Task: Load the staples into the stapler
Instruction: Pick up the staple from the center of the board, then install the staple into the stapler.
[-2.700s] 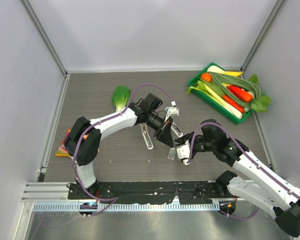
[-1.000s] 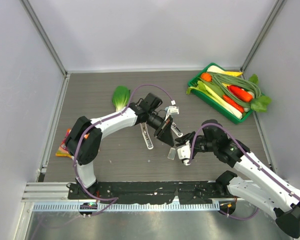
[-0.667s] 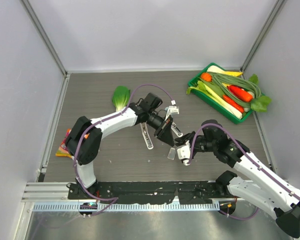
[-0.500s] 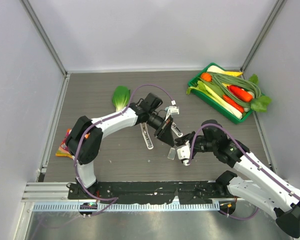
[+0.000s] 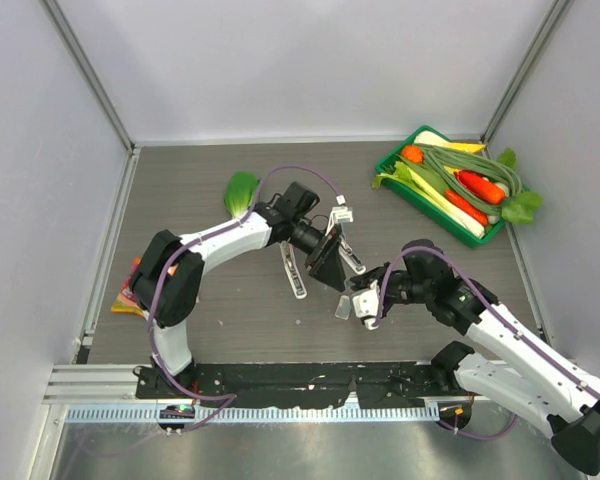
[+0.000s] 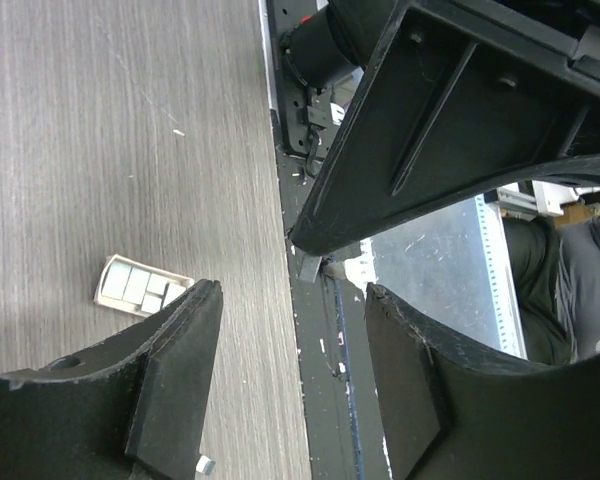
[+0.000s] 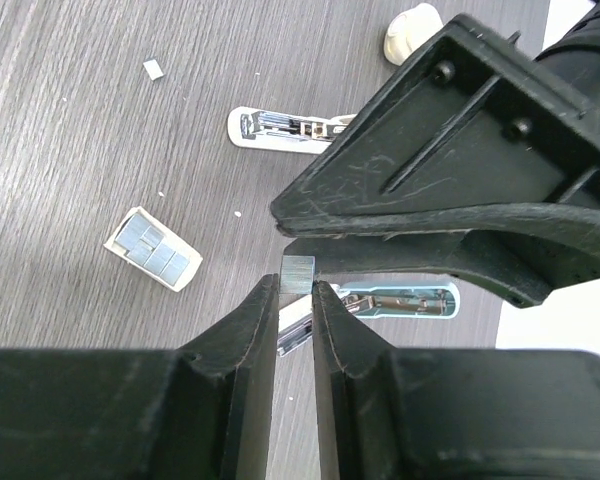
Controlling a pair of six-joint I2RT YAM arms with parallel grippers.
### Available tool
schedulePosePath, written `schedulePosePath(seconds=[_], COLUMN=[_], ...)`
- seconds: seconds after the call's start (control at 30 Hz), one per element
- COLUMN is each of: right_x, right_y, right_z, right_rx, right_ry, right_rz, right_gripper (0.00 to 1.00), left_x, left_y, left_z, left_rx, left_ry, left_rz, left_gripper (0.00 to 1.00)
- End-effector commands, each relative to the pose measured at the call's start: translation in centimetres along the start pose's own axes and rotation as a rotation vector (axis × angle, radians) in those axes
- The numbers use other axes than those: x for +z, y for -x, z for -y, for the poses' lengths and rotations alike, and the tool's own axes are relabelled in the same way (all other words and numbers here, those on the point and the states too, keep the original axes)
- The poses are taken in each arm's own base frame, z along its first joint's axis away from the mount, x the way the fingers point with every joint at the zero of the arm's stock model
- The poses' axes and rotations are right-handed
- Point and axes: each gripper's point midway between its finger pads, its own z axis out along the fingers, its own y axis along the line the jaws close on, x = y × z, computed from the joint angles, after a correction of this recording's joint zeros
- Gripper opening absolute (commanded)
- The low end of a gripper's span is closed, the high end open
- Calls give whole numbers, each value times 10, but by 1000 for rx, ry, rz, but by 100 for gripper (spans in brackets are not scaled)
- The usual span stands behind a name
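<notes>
The white stapler [image 5: 293, 272] [image 7: 290, 128] lies open on the table with its metal channel facing up. The staples box [image 5: 343, 307] [image 7: 153, 250] [image 6: 140, 287] lies open nearby, with silvery strips inside. My right gripper [image 5: 360, 292] [image 7: 295, 288] is shut on a small silvery staple strip [image 7: 298, 270], pinched at its fingertips. My left gripper [image 5: 330, 263] [image 6: 295, 385] hangs just to the left of it, at about the same height, open, with nothing between its fingers. A pale blue-grey stapler-like bar [image 7: 405, 300] [image 5: 352, 259] lies below both grippers.
A green tray [image 5: 384, 166] of vegetables stands at the back right. A green leaf [image 5: 242, 192] lies at the back left and a colourful object [image 5: 130, 290] at the left edge. Small white scraps [image 7: 153, 68] dot the table.
My left gripper has opened from shut and drawn back slightly. The right gripper has closed a little tighter and stayed in place.
</notes>
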Motion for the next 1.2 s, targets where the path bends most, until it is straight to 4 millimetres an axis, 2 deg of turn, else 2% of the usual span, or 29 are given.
schedulePosePath(seconds=[0.0, 0.13, 0.23, 0.27, 0.4, 0.43, 0.47, 0.5, 0.53, 0.63, 0.67, 0.73, 0.77, 0.8, 0.9, 0.93, 0.97, 1.03, 1.17], right_x=[2, 8, 12, 14, 20, 21, 22, 23, 23, 23, 21, 22, 22, 20, 19, 19, 20, 20, 27], right_y=[-4, -16, -19, -20, -30, -31, -40, -43, -45, -60, -68, -81, -84, -95, -103, -106, -109, -116, -120], right_z=[7, 12, 16, 18, 24, 27, 28, 31, 36, 44, 46, 49, 50, 52, 53, 53, 51, 49, 39], right_rx=[64, 204, 329, 360, 521, 582, 627, 655, 683, 828, 909, 990, 1058, 1102, 1173, 1183, 1195, 1226, 1274], right_ry=[-26, -60, -72, -79, -119, -137, -154, -168, -190, -251, -277, -299, -316, -336, -356, -368, -373, -396, -382], right_rz=[-20, -61, -70, -70, -93, -94, -121, -127, -126, -134, -142, -149, -147, -154, -158, -170, -184, -204, -213], right_gripper=[23, 24, 24, 24, 24, 24, 24, 24, 24, 24, 24, 24, 24, 23, 23, 23, 23, 22, 19], left_x=[-23, -48, -63, -69, -89, -98, -105, -114, -128, -160, -177, -201, -214, -231, -262, -272, -277, -294, -312], left_y=[32, 54, 68, 77, 98, 103, 107, 113, 116, 118, 111, 106, 95, 91, 63, 58, 43, 28, 6], left_z=[14, 21, 30, 38, 47, 41, 41, 48, 39, 40, 28, 33, 22, 28, 17, 22, 16, 16, 19], left_rx=[107, 195, 283, 322, 396, 418, 433, 467, 470, 484, 462, 469, 442, 441, 373, 363, 323, 281, 217], left_ry=[31, 115, 204, 228, 367, 448, 495, 545, 651, 847, 959, 1059, 1138, 1194, 1331, 1372, 1396, 1479, 1541], left_rz=[70, 105, 106, 121, 153, 157, 162, 180, 186, 217, 204, 224, 210, 231, 203, 214, 192, 179, 205], left_gripper=[64, 69, 77, 79, 88, 91, 97, 100, 100, 100, 100, 100, 100, 100, 100, 100, 100, 100, 100])
